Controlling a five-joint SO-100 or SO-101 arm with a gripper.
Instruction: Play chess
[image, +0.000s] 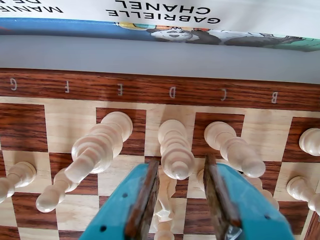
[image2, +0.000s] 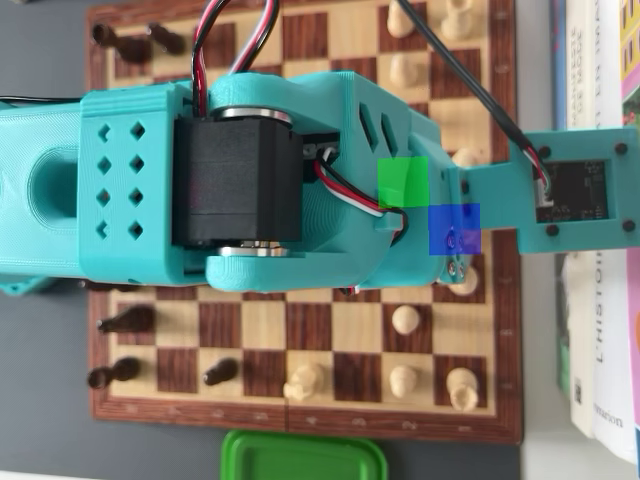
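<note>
Straddling pale turned-wood piece (image: 175, 150) on D file, teal pincer (image: 181, 200) gaping.

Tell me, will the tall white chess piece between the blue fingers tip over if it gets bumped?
Probably, yes. That chess piece looks tall and narrow, so a sideways nudge could topple it. Its round turned shape suggests it would roll once down. It looks like wood, so likely light and stiff, and the open gripper should not bend it.

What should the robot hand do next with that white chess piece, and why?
Probably lower a little and close. In the wrist view the gripper is open, its jaws either side of the tall light piece on the D file, not touching it.
</note>
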